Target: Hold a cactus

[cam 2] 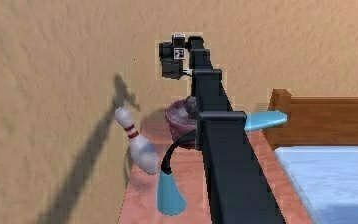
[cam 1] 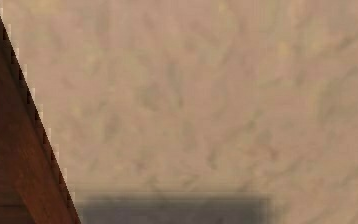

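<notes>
In the arm side view the dark arm bar (cam 2: 222, 150) rises from the bottom edge to the two white squares (cam 2: 176, 48) near the top. The gripper (cam 2: 169, 64) is a dark body just below them, against the tan wall. I cannot make out its far end, so I cannot tell whether it holds anything. Lower down, a dark reddish pot-like thing (cam 2: 179, 121) sits on a wooden top (cam 2: 147, 195), partly hidden by the arm. No green cactus shape is discernible.
A white bowling pin (cam 2: 137, 140) with red stripes leans left of the pot. A light blue thing (cam 2: 170, 192) lies by the arm. A bed with wooden headboard (cam 2: 322, 115) and pale blue mattress (cam 2: 332, 180) stands at right. Dark wooden furniture (cam 1: 12, 150) edges the forward view's left.
</notes>
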